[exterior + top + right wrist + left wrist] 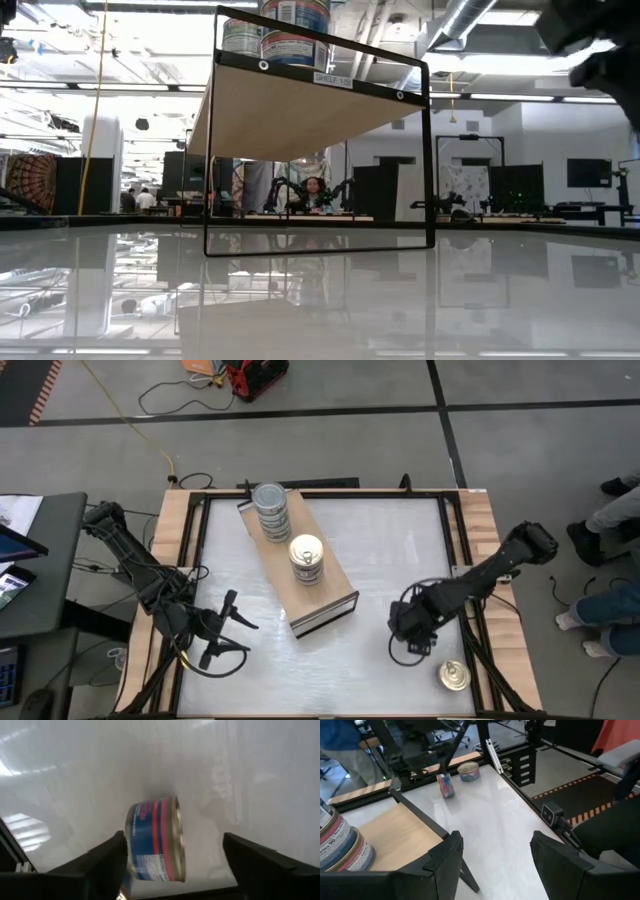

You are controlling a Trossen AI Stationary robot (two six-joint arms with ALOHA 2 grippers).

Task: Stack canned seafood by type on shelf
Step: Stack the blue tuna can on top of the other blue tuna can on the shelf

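The shelf point(322, 592) is a light-wood board lying slantwise across the white table. On it stand a stack of silver-topped tins point(271, 510) and a stack of gold-topped tins point(307, 558). My right gripper point(412, 632) points down at the table's right side, open. Below it and between its fingers, a red-and-blue tin point(152, 840) lies on its side. A gold-topped tin point(455, 677) lies flat near the right front corner point(468, 771). My left gripper point(235, 632) hangs open and empty at the left front, near the shelf's open end point(395, 835).
The dark metal frame point(430, 150) holds the shelf board above the table top at its open end. Black rails point(195, 560) line the table's wooden border. Bare white table lies between the shelf and my right arm point(500, 565). A person's legs point(610, 610) show beyond the right edge.
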